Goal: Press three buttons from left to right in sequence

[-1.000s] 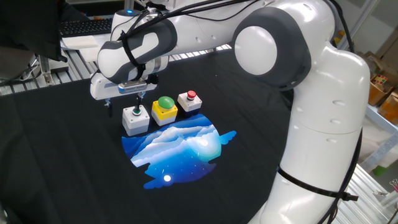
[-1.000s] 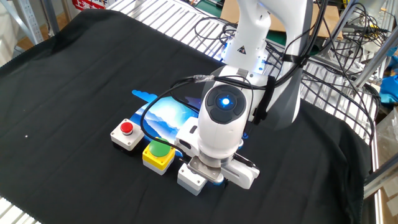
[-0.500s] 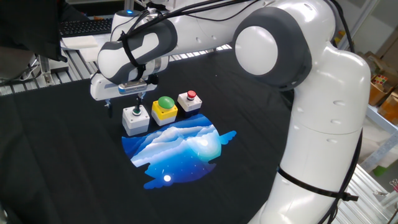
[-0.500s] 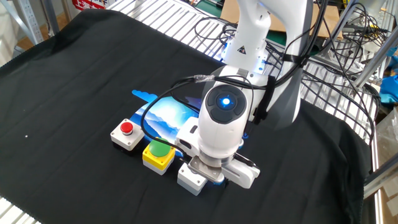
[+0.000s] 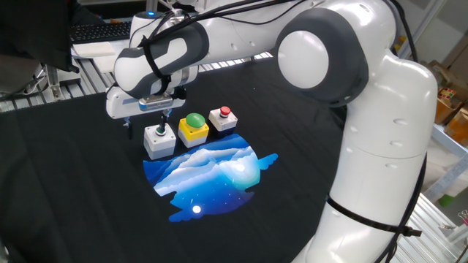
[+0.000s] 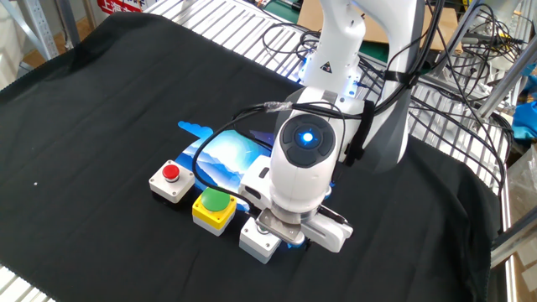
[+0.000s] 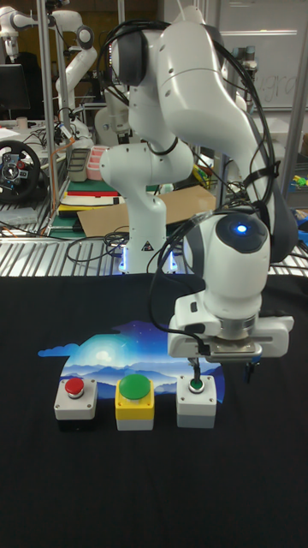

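The three buttons stand in a row on the black cloth. The grey-white box has a small green button. The yellow box with a green dome is in the middle. The white box with a red button is at the other end. My gripper is open, fingers wide apart. One fingertip points straight down onto the grey-white box's small green button. The other hangs beside the box over the cloth. Nothing is held.
A blue and white landscape print lies on the cloth just beside the boxes. The arm's base stands behind them. Metal slatted racks and loose cables border the table.
The hand has shifted only very slightly above the grey-white box; the buttons have not moved.
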Controlling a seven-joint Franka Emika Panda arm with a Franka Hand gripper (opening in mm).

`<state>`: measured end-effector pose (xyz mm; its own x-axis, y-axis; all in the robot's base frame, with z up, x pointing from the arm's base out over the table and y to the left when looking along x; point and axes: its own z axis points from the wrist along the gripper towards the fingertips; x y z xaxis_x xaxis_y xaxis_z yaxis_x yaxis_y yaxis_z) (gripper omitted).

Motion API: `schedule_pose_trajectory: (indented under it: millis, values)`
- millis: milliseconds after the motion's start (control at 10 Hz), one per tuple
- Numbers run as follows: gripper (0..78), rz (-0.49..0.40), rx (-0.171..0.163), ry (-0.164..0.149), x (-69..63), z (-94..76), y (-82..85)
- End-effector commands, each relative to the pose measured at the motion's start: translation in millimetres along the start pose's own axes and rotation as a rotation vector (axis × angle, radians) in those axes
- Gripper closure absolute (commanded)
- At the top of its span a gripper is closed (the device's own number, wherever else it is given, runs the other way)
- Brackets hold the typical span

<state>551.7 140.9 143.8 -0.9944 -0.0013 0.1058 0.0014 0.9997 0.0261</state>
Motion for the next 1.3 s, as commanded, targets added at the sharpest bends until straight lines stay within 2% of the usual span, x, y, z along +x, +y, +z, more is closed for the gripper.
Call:
schedule_pose_trajectory:
  millis: [100, 400, 900, 1300]
  values:
    - [0.1, 0.0, -0.003, -0.003, -2.9, -2.9, 0.1]
    - [0.1, -0.001, 0.001, 0.01, -10.4, -7.5, 0.0]
    - [0.1, 0.002, 0.015, 0.034, -9.0, -1.8, -0.5]
    - [0.1, 0.002, 0.014, 0.038, -9.0, -1.8, -0.5]
